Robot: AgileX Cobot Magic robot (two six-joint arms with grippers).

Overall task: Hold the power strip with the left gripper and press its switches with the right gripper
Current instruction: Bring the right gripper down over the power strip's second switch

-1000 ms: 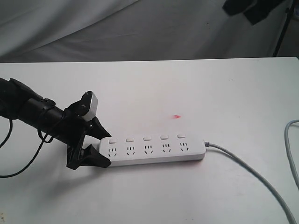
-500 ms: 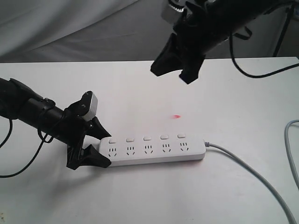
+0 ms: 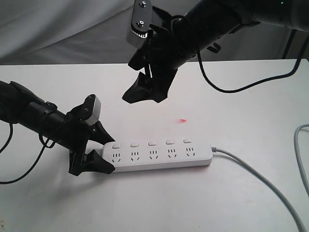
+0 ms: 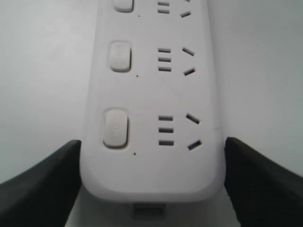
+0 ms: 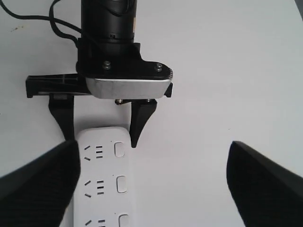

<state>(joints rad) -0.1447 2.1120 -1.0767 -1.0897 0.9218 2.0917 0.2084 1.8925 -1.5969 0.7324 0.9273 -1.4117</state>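
The white power strip [image 3: 159, 155] lies flat on the white table, its grey cord [image 3: 260, 180] trailing off to the right. My left gripper [image 3: 111, 154], on the all-black arm, is shut on the strip's left end, one finger against each long side [image 4: 45, 187]. The switches [image 3: 152, 143] run along the strip's far edge; the two nearest the held end [image 4: 116, 127] are seen close up. My right gripper [image 3: 137, 83] hangs open and empty above the table, behind the strip's left half. From its wrist view the left gripper [image 5: 102, 137], the strip [image 5: 102, 184] and three switches [image 5: 119, 149] lie below.
A small red light spot [image 3: 182, 120] sits on the table behind the strip. A second loop of grey cord [image 3: 300, 145] runs along the right edge. Black cables [image 3: 14, 159] hang off the left arm. Grey cloth [image 3: 72, 34] backs the table.
The right arm came in from the upper right, then swung left and lower, ending over the strip's left half. The left gripper and strip have not moved.
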